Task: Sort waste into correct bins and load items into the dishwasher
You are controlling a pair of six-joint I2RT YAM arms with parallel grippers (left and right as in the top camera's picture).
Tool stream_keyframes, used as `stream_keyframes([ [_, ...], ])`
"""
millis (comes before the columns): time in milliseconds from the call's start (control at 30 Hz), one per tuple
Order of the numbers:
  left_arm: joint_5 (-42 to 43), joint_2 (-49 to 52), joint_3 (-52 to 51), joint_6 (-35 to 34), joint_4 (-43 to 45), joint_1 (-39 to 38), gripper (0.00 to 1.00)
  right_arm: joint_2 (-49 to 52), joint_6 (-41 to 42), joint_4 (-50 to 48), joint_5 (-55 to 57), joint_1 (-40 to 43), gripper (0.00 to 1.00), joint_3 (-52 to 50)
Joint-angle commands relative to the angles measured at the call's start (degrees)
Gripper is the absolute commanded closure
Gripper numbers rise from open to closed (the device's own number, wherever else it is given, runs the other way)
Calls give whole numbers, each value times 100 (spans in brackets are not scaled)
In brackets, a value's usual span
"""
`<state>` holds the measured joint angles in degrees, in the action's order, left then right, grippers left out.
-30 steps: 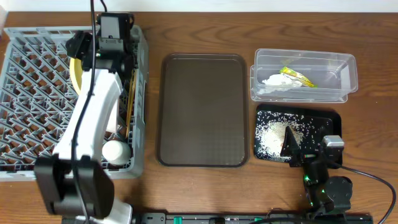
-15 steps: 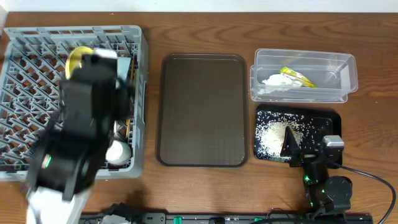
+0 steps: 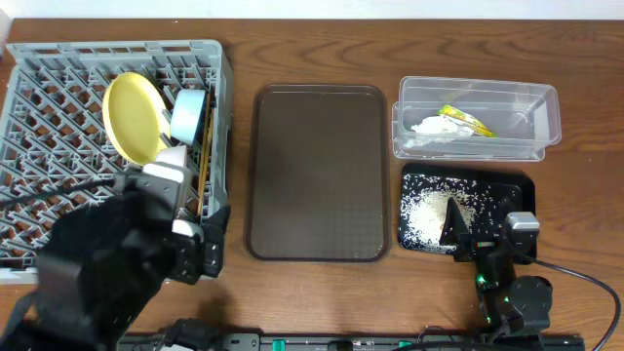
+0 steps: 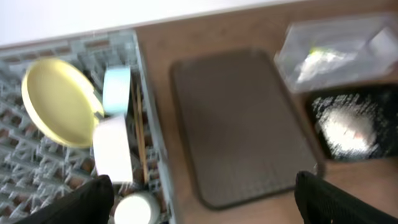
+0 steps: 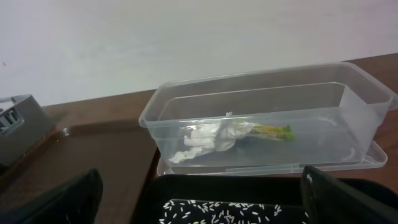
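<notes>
Both hands empty; dishes racked, waste binned.
We judge little remains: our left hand [image 4: 202, 199], spread wide, hangs off the near right corner of the grey rack [image 3: 39, 117], with plate [image 3: 135, 115], blue bowl [image 3: 188, 114], white bowl [image 4: 112, 149], cup [image 4: 135, 208] and chopsticks [image 4: 141, 137] ahead to its left, the chopsticks lengthwise away. Our right hand [image 5: 200, 186], also open, sits over the near edge of the black tray [image 3: 517, 185], the clear tub [image 3: 546, 97] straight beyond.

My wooden desk [image 3: 390, 49] carries four things: the grey dish rack [image 3: 49, 127] at nine o'clock, the brown serving tray [image 3: 317, 175] at centre, the clear tub [image 3: 549, 117] at two o'clock, and the black tray [image 3: 517, 187] at four, just beside the tub.
</notes>
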<state>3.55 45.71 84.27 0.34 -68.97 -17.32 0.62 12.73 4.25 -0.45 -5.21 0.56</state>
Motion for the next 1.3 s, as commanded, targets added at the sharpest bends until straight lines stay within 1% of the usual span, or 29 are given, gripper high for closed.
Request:
stream_keyframes([
  [0,92,-256,-160,-129,446,-13,7,-24,-81,0,20,26,1,-24],
  [100,59,-544,-667,-131,1143,-11,6,-24,-81,0,20,26,1,-24],
  [300,52,-1534,-2535,-243,2916,26,6,-24,-81,0,20,26,1,-24],
  [400,52,-2031,-3464,-243,3665,26,6,-24,-81,0,20,26,1,-24],
  [500,52,-2476,-4236,-313,4205,26,5,-24,-81,-2,20,28,1,-24],
  [700,55,-3261,-5495,-533,4929,26,5,-24,-81,0,20,26,1,-24],
  [1000,52,-4225,-7007,-540,5676,26,5,-24,-81,0,20,26,1,-24],
  [1167,52,-4568,-7685,-540,6033,24,5,-24,-81,0,20,26,1,-24],
  [1267,55,-4562,-7960,-540,6321,24,5,-24,-81,0,20,28,1,-24],
])
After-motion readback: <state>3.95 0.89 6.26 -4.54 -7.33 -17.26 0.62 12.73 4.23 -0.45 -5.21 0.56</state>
